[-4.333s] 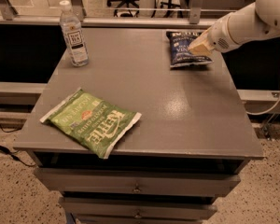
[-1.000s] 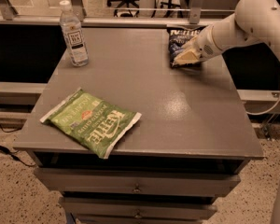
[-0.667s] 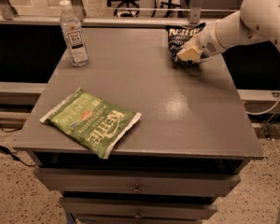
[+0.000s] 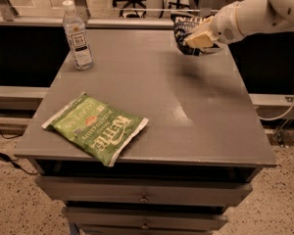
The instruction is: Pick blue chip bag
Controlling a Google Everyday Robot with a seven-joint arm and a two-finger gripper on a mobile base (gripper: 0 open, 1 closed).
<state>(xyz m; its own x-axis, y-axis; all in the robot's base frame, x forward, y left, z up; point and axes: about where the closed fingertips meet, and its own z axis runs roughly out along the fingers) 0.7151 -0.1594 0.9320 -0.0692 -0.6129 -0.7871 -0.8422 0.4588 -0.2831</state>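
Observation:
The blue chip bag (image 4: 184,27) is a small dark navy crinkly bag with white lettering, at the far right of the grey table (image 4: 186,116). My gripper (image 4: 198,38) is shut on the blue chip bag and holds it lifted above the table top, with a shadow on the surface beneath it. The white arm comes in from the upper right. The gripper covers the bag's right part.
A larger green Kettle bag (image 4: 97,127) lies flat near the table's front left. A clear water bottle (image 4: 76,36) stands upright at the far left. Drawers sit below the table front. A cable hangs at the right side.
The gripper closed on the blue chip bag and raised it off the table. The bag now hangs crumpled in the gripper instead of lying flat.

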